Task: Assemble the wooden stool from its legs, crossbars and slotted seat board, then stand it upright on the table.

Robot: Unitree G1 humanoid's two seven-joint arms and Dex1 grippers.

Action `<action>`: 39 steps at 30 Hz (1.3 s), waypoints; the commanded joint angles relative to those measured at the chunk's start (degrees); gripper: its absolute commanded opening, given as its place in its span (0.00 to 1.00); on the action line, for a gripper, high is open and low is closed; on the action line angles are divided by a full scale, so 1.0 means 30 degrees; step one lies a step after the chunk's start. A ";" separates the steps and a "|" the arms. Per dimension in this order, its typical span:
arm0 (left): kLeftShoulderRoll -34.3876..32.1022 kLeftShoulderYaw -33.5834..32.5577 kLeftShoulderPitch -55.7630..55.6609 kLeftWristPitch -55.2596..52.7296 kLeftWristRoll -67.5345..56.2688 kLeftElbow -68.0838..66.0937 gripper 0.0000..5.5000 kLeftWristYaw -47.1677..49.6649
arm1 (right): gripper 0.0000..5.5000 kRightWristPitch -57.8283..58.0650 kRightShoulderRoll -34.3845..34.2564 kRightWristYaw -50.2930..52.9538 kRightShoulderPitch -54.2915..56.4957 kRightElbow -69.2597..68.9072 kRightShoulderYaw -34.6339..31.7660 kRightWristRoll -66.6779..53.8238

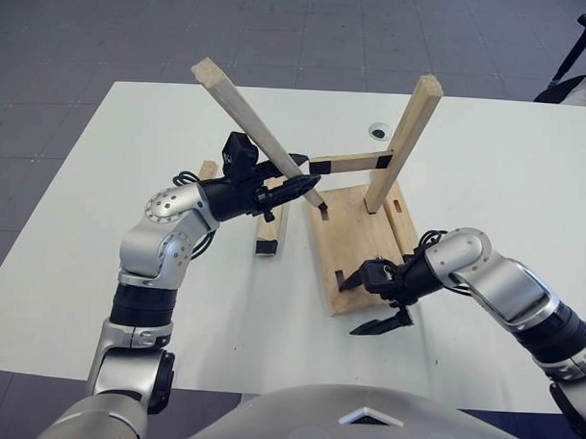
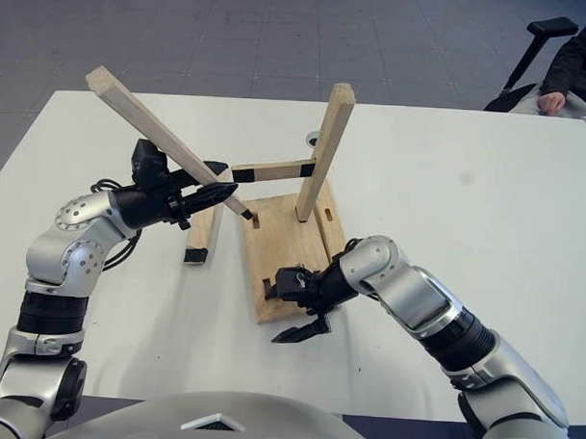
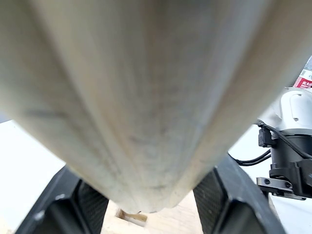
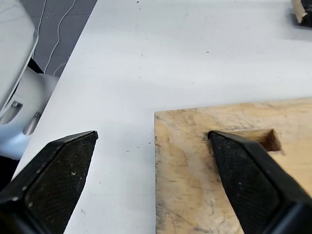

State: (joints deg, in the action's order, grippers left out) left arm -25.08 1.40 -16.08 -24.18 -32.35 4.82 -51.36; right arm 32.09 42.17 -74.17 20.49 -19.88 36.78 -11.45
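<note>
Slot alignment: the left gripper point(image 1: 292, 189) is clamped on the pale wooden stool leg point(image 1: 249, 110). The leg's long axis leans up and away toward the robot's left, and its dark foot meets the far-left slot point(image 1: 324, 211) of the flat light wooden seat board point(image 1: 364, 256) on the white table point(image 1: 525, 189). Seating probably requires swinging it vertical. At the board's near corner, the right gripper point(image 1: 353, 303) straddles the edge, fingers apart.

Downward head stereo, close wrist cameras
</note>
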 commanded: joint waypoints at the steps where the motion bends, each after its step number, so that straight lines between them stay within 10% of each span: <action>1: -0.0314 -0.0244 -0.0147 0.0033 0.0168 0.0024 0.38 -0.0188 | 0.76 -0.0279 0.1454 -0.1177 -0.0194 -0.0382 0.0075 0.0226; 18: -0.0908 0.0791 0.1286 0.0741 0.1211 0.0740 0.38 -0.1173 | 0.76 -0.2962 0.4165 -0.4284 0.0430 0.1704 -0.1740 0.0414; 39: 0.1667 0.1569 0.2886 0.3051 0.2978 -0.0830 0.38 0.0938 | 0.76 -0.1203 0.1981 -0.3726 0.4421 0.3284 -0.4715 -0.0793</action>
State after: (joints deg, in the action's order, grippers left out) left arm -20.56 6.57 -6.83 -16.43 -24.55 4.14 -49.57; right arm 27.77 48.15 -85.50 32.26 -9.76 23.61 -13.32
